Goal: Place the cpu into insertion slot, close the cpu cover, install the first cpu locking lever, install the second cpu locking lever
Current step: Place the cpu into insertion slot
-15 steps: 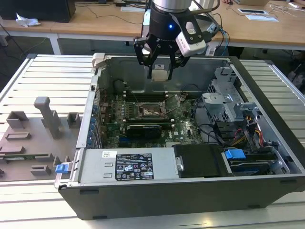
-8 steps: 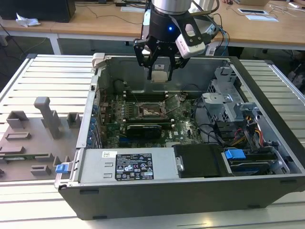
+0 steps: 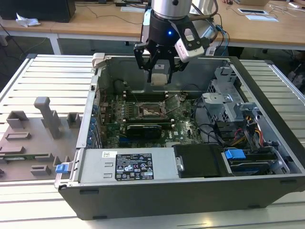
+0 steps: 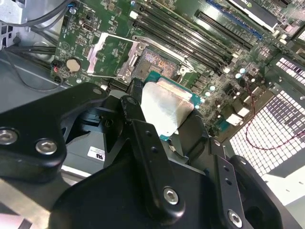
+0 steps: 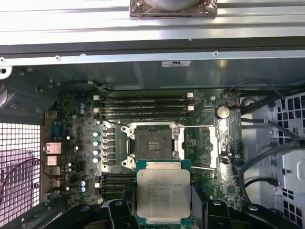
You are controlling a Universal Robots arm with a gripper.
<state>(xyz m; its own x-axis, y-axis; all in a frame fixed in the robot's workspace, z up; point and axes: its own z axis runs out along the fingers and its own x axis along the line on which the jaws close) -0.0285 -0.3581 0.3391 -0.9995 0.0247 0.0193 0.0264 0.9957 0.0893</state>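
My gripper (image 3: 158,80) hangs above the open computer case, shut on the cpu (image 3: 158,76). In both wrist views the cpu (image 5: 163,191) (image 4: 167,106) is a flat silver-grey square held by its edges between black fingers (image 4: 143,138). It hovers over the green motherboard (image 5: 81,143), just beside the bare insertion slot (image 5: 153,142) (image 4: 155,61) and apart from it. The cpu cover (image 5: 209,143) (image 4: 110,53) is swung open, tilted up next to the slot. Thin wire locking levers (image 5: 112,125) stand released around the socket (image 3: 151,110).
Memory slots (image 5: 143,102) run along one side of the socket. A power supply (image 3: 128,164) and drive bays with blue tabs (image 3: 234,154) fill the case's near side, with cables (image 3: 209,129) between. Grey fixtures (image 3: 47,117) stand at the exterior view's left.
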